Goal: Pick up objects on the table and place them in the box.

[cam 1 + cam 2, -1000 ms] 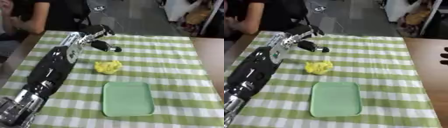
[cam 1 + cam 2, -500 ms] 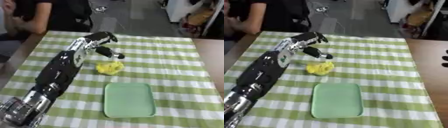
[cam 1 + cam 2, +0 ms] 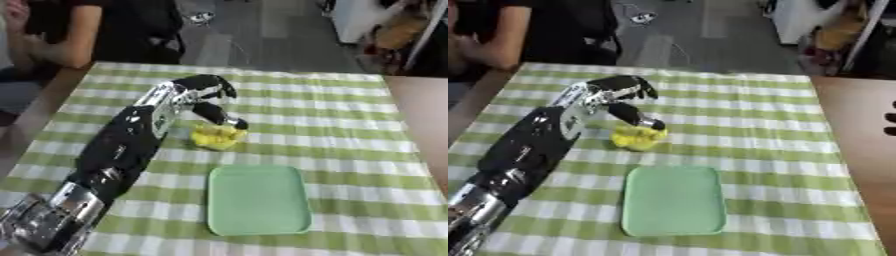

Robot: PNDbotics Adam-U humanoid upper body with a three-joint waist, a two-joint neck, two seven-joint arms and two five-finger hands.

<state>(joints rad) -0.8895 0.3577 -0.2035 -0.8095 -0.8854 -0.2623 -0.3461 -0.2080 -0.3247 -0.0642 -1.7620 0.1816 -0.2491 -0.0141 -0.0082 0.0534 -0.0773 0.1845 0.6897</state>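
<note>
left hand (image 3: 199,92): I have it over the yellow object (image 3: 217,137), arm reaching in from the near-left corner. Fingers half-curled and spread, thumb angled down with its tip at the object's far-right edge. I can't tell whether the thumb actually touches. Nothing is held.
why this pose: my read is that I'm setting up a top grasp, fingers on the far side and thumb on the right, so closing should pinch the lump between them.
yellow object: small, soft-looking, crumpled. It sits on the checked tablecloth (image 3: 350,125) just beyond the far-left corner of the green tray (image 3: 258,200), apart from it.
green tray: the only container-like thing I see, so I take it as the "box". Shallow rim, nothing in it, lying flat just on the near side of the object.
right hand: only its dark fingertips visible, at the right edge of the right eye view.
room around the object: open cloth to its right and beyond it; my own forearm blocks the left side.
edges: the object is well away from every table edge. The tray's near end is close to the near table edge, so I'd aim the drop at the tray's middle.
path: short carry from the object toward me, with only the low rim to clear.
risk: soft shape may squash or slip out of a partial pinch.
</note>
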